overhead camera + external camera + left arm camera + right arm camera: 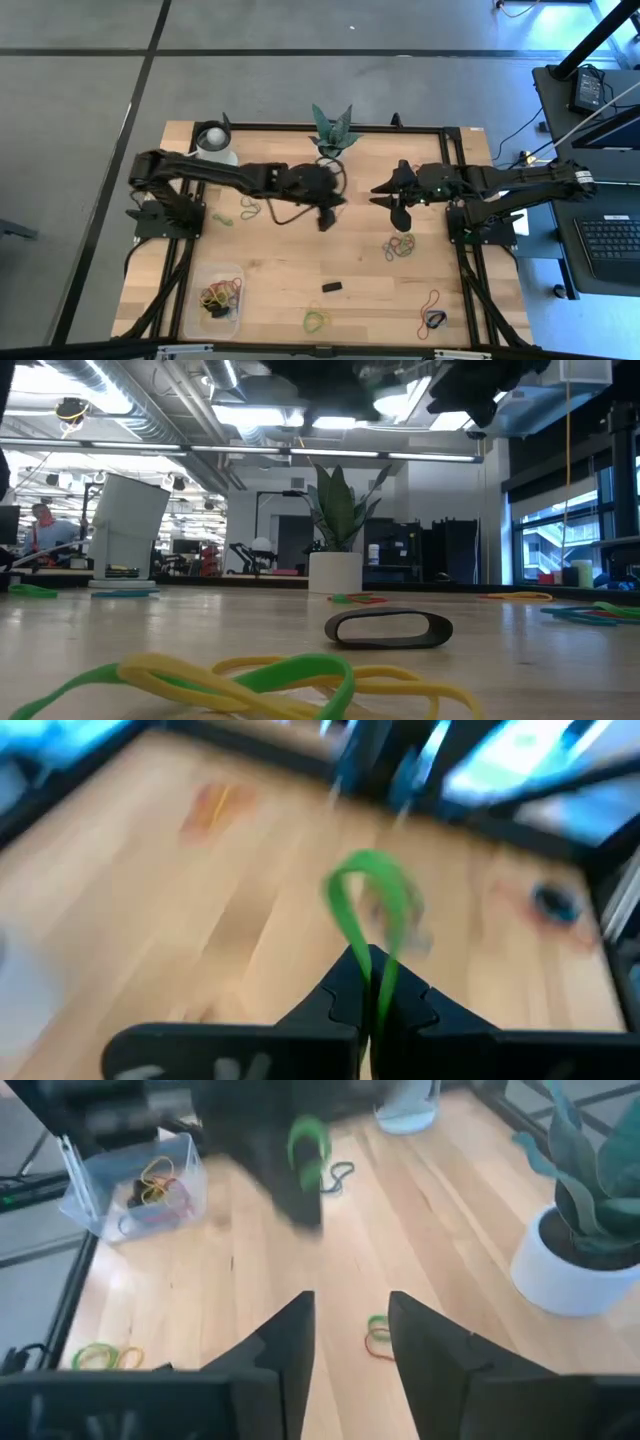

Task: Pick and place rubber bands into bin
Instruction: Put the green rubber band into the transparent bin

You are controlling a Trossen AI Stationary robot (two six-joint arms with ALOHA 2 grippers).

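My left gripper [325, 216] is above the table's middle, shut on a green rubber band [368, 905]; the right wrist view shows that band [308, 1144] too. My right gripper [392, 196] hovers open to its right, holding nothing, with a green and red band [377, 1336] on the wood beneath it. The clear bin [220, 296] stands near the table's front left corner with several coloured bands inside. More bands lie loose on the wood: a pile [400, 246], a yellow-green pair [318, 320] and a red and black pair [432, 312]. My left gripper pinches the green rubber band at one end of its loop [378, 975] between the two shut fingers. The rest of the loop sticks out past the fingertips [345, 985] and hangs clear of the table.
A wide black rubber band lies in front of the table's middle. A white cup [213, 141] and a potted plant [333, 131] stand at the far edge. A green band [247, 210] lies by the left arm. Bare wood separates the left gripper from the bin.
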